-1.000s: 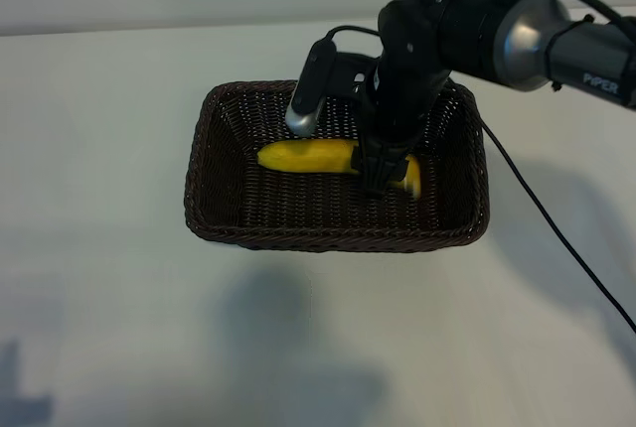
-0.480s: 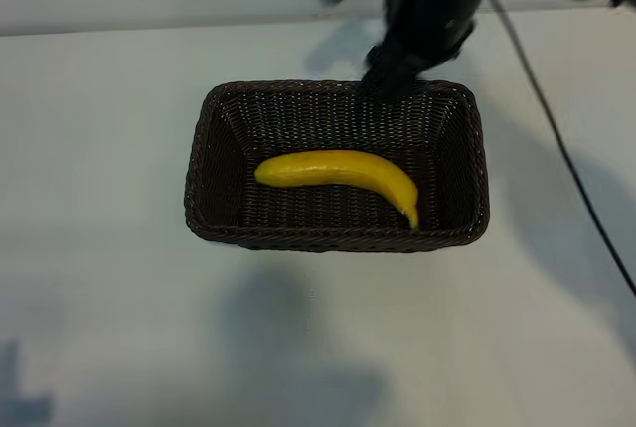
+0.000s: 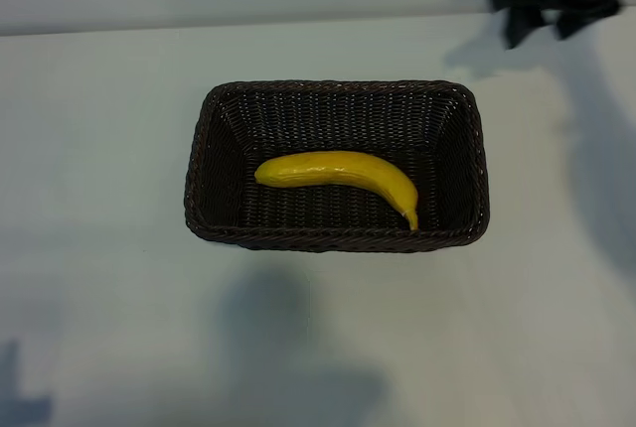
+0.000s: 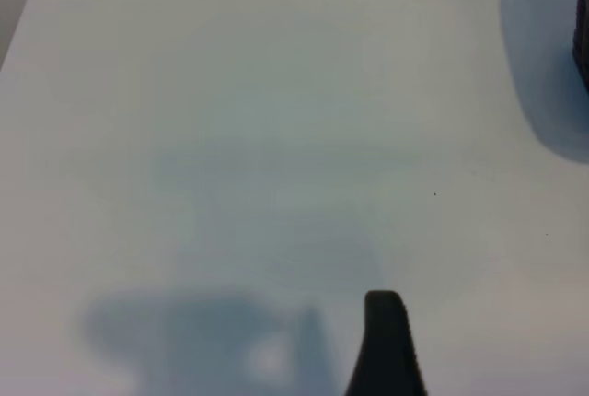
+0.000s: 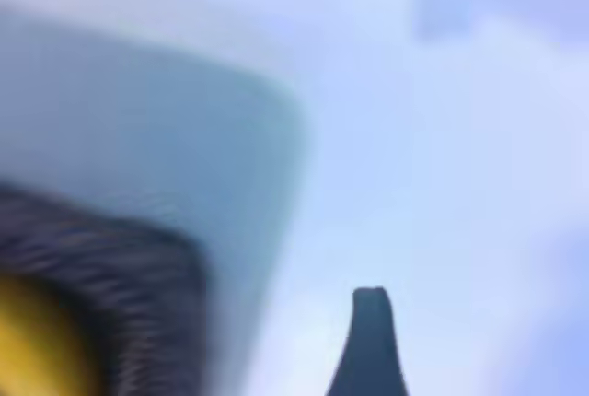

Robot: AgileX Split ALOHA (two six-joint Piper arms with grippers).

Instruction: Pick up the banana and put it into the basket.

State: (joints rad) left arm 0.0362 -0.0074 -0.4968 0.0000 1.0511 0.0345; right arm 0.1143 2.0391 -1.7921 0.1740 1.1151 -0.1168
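Inside the dark brown rectangular woven wicker basket [image 3: 336, 169] at mid-bench lies the bright yellow curved banana [image 3: 340, 175], stem end toward the near right corner. Far right, above the pale bench [image 3: 99, 248], the right gripper [image 3: 552, 0] hangs with spread fingers, holding nothing.

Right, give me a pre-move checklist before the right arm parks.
1. banana lying inside the basket: ok.
2. Banana free of any gripper: ok.
3. right gripper clear of the basket, off beyond its far right corner: ok.
4. Right gripper empty, jaws apart: ok.
5. Basket flat on the table: ok.
6. left gripper holding nothing, over bare table: ok; its place relative to the basket: cannot tell.
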